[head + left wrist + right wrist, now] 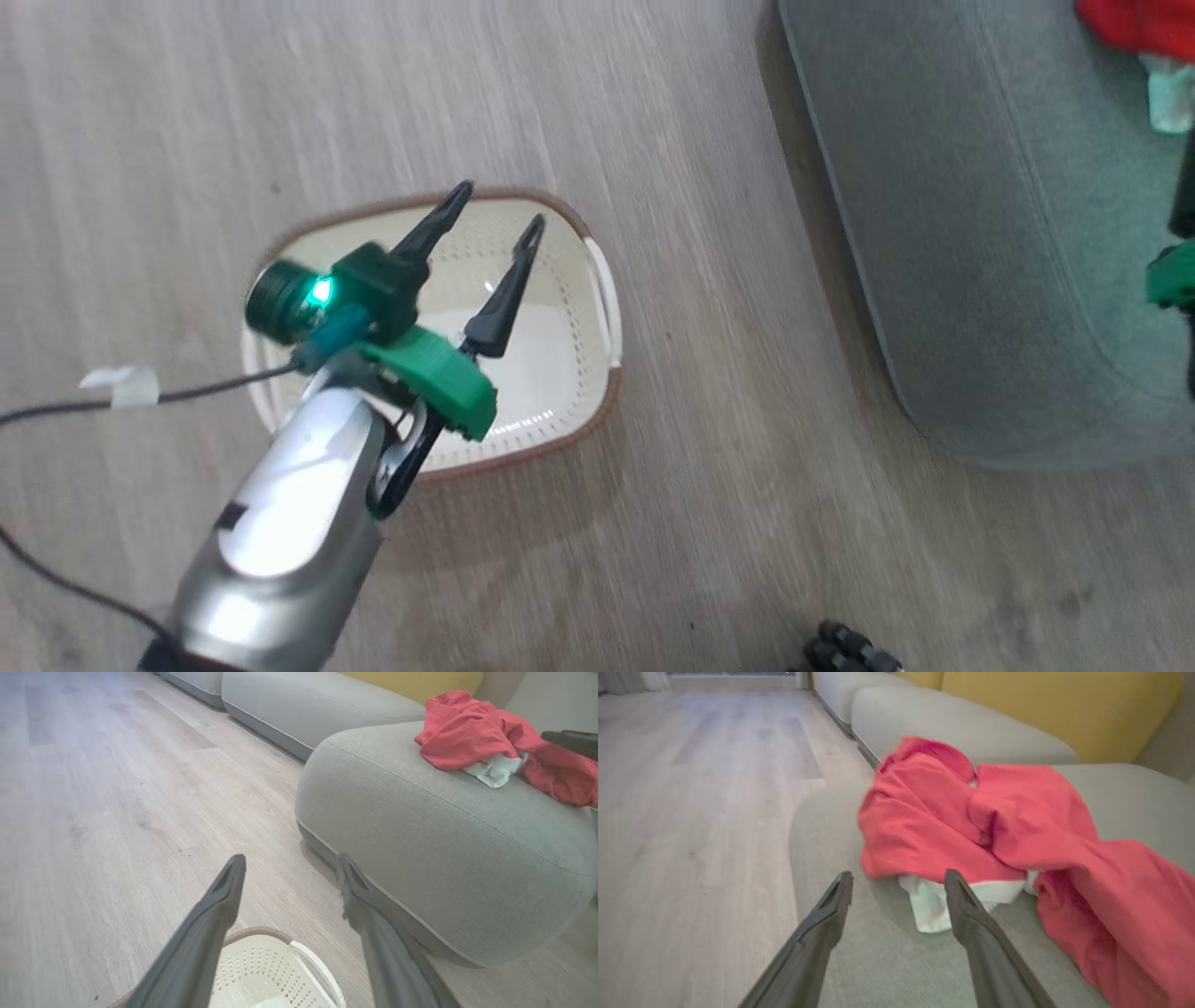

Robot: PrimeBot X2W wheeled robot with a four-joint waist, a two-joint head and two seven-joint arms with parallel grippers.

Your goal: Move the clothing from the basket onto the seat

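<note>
Left hand (495, 210) is over the basket (597, 397), fingers spread wide, released, grasping nothing. The basket stands on the wood-look floor (700, 112), off the seat (980, 233) and apart from it, on that seat's left in the head view. Its perforated wall and pale bottom show between and beside the fingers, and one white handle (609, 299) faces the seat. Left wrist view has the brown rim and that handle at the bottom edge, under the fingers. Right hand (899, 876) is above the seat top, fingers parted, released, nothing between them. The clothing (934, 826) lies on the seat as a crumpled red heap, just beyond the right hand's fingertips. A white cloth (929, 907) pokes out under the heap's near edge. In the right wrist view the right-side finger overlaps this cloth, and I cannot tell whether they touch. A yellow cushion (1041, 709) is behind the seats. A dark cable (56, 408) with a white tape tab (121, 385) runs across the floor to the left arm. The head view is motion-blurred.
</note>
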